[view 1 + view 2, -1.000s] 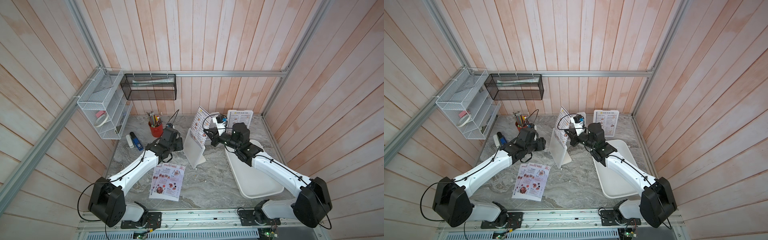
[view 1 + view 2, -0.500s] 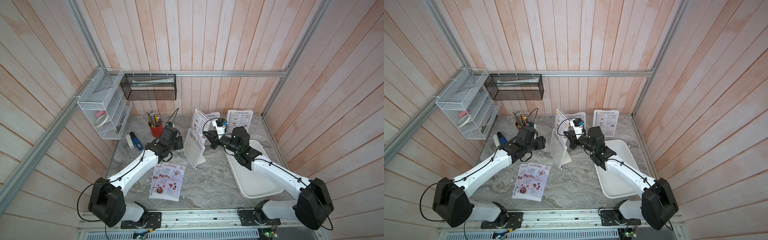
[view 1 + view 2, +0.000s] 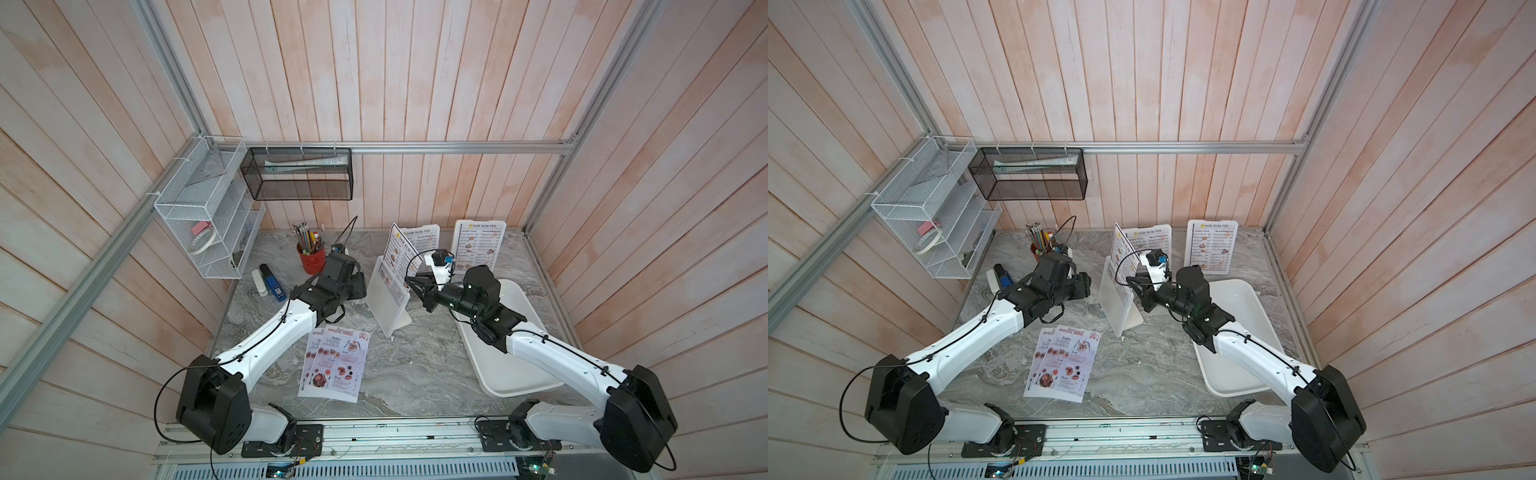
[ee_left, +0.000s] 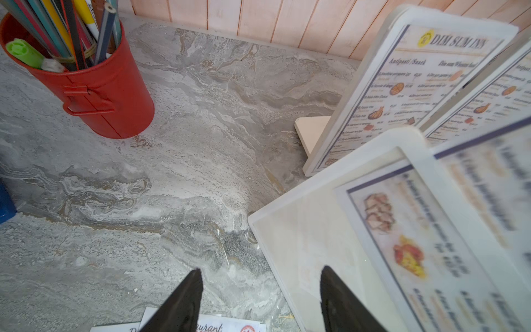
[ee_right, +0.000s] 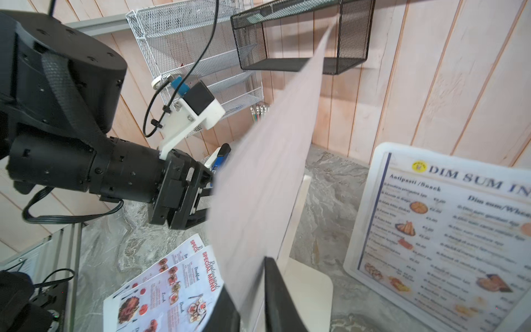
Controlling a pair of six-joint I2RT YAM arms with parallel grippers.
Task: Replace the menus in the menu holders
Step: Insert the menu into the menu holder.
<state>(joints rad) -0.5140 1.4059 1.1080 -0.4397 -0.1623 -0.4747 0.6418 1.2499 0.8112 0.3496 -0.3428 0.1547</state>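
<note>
Surface (image 3: pixel 415 374): grey marbled top under both my tools. Everything else stands or lies on it.
Tray (image 3: pixel 523 374): large white rounded tray, flat on the surface behind and below my right tool, partly under that arm.
Middle menu holder (image 3: pixel 384 309): white frame leaning on its foot between my two tools. Its clear front faces my left tool and its back and foot face my right tool.
Back holder (image 3: pixel 424 239): stands upright beyond my right tool, partly hidden by the raised sheet, with a Dim Sum Inn page inside.
Corner holder (image 3: pixel 478 247): stands upright beyond my right tool and off to its right, well apart from it, also with a Dim Sum Inn page inside.
Dim Sum Inn sheet (image 3: pixel 399 257): sticks tilted partway out of the top of the middle menu holder. One edge passes between the fingers of my right tool.
Special Menu sheets (image 3: pixel 336 365): two overlapping pages lying flat, below and behind my left tool, apart from the holder.
Right tool (image 5: pixel 245 276): fingers stand on either side of the sheet with a narrow gap. I cannot tell whether they pinch it.
Left tool (image 4: pixel 260 273): released, fingers spread with nothing between them, just in front of the middle menu holder's lower corner.
Red cup (image 4: pixel 109 95): full of pencils, ahead of my left tool and off to its left, well apart.
</note>
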